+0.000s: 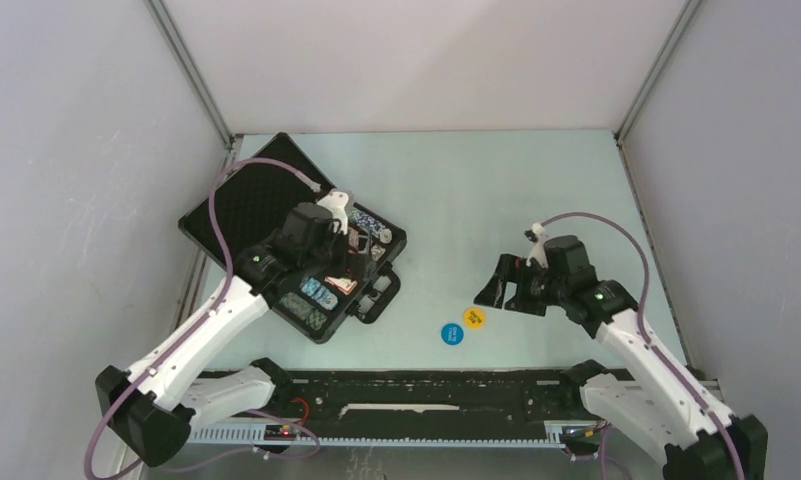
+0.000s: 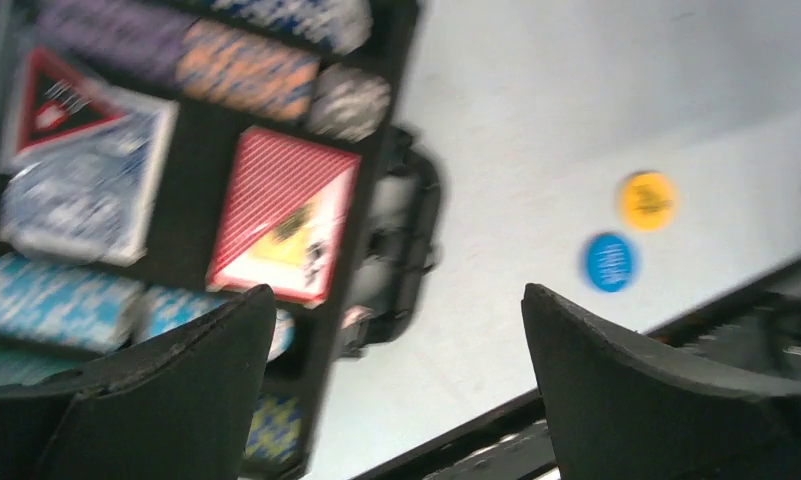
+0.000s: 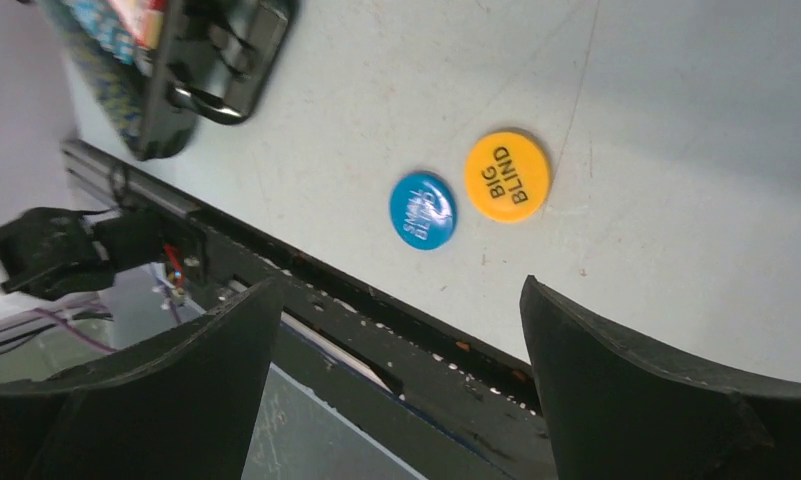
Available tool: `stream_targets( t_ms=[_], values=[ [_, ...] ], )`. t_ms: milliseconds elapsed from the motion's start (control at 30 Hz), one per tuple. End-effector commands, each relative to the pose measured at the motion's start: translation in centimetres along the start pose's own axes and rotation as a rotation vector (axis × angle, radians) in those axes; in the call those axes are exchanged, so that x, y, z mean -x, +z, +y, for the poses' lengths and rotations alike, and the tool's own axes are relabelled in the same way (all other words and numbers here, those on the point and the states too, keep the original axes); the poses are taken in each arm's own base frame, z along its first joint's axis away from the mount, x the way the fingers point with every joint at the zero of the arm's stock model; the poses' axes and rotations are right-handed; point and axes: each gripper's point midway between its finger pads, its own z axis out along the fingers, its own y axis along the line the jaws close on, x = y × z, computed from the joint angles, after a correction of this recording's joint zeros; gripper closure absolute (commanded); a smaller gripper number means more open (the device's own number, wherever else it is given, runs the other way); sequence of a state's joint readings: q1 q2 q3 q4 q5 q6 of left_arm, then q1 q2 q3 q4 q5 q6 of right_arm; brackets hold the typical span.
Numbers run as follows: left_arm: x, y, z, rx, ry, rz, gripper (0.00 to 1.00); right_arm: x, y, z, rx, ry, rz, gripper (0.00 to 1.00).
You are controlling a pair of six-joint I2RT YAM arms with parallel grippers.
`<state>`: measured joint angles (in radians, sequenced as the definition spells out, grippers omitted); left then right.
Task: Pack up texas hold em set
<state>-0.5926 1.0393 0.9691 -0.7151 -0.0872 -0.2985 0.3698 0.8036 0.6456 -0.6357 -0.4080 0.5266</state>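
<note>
From above, your open case (image 1: 251,205) lies left of centre on the desk (image 1: 536,200), with the left gripper (image 1: 348,262) over its tray. The right gripper (image 1: 498,288) hangs right of centre, just up-frame of the yellow disc (image 1: 474,317) and blue disc (image 1: 451,333).

Left wrist: jaws apart, empty, with the red deck (image 2: 286,215) and blue deck (image 2: 86,190) in the tray.

Right wrist: jaws apart, empty, with both discs side by side at centre.

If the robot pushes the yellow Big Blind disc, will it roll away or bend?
Probably not. The yellow disc lies flat on the table, so it should slide, not roll. It looks like thin, stiff plastic, likely light. Lying so flat, its edge may be tricky to pinch.
</note>
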Motion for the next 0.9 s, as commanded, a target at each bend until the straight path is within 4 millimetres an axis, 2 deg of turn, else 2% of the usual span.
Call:
stream_targets(
  t_ms=[0, 100, 167, 333, 433, 533, 600, 633, 767, 800, 867],
  values=[
    [5.1, -2.8, -8.6, -0.393, -0.054, -0.144, 0.02, -0.4, 2.3, -1.0, -0.096, 0.013, 0.032, 0.01],
    [6.0, -3.8, -10.5, -0.447, -0.011, -0.158, 0.02, -1.0, 3.6, -2.8, -0.249, 0.107, 0.066, 0.0],
    [6.8, -4.7, -10.7, -0.452, 0.03, -0.183, 0.02, -1.3, 4.3, -3.7, -0.337, 0.195, 0.075, 0.0],
    [9.5, -7.1, -8.4, -0.333, 0.169, -0.307, 0.01, -1.7, 5.6, -4.3, -0.469, 0.428, 0.037, 0.0],
    [9.7, -6.8, -6.9, -0.249, 0.241, -0.302, 0.0, -1.9, 6.5, -4.1, -0.486, 0.498, 0.056, 0.0],
    [8.3, -5.4, -6.6, -0.235, 0.251, -0.234, 0.0, -1.0, 6.6, -3.7, -0.458, 0.458, 0.064, 0.0],
    [6.3, -3.7, -7.7, -0.283, 0.206, -0.147, 0.01, 0.0, 6.1, -3.1, -0.39, 0.365, 0.064, 0.01],
    [5.0, -2.9, -8.7, -0.319, 0.172, -0.101, 0.02, 0.6, 5.4, -2.8, -0.36, 0.31, 0.054, 0.04],
    [-0.5, 0.3, -13.1, -0.375, 0.137, 0.041, 0.07, 3.4, 0.6, -4.3, -0.411, 0.174, -0.092, 0.04],
    [-1.5, 0.9, -14.2, -0.378, 0.137, 0.061, 0.08, 4.3, -0.8, -4.6, -0.421, 0.155, -0.146, 0.01],
    [-3.2, 2.2, -16.2, -0.375, 0.136, 0.095, 0.09, 5.8, -3.4, -4.3, -0.394, 0.122, -0.239, 0.0]
  ],
)
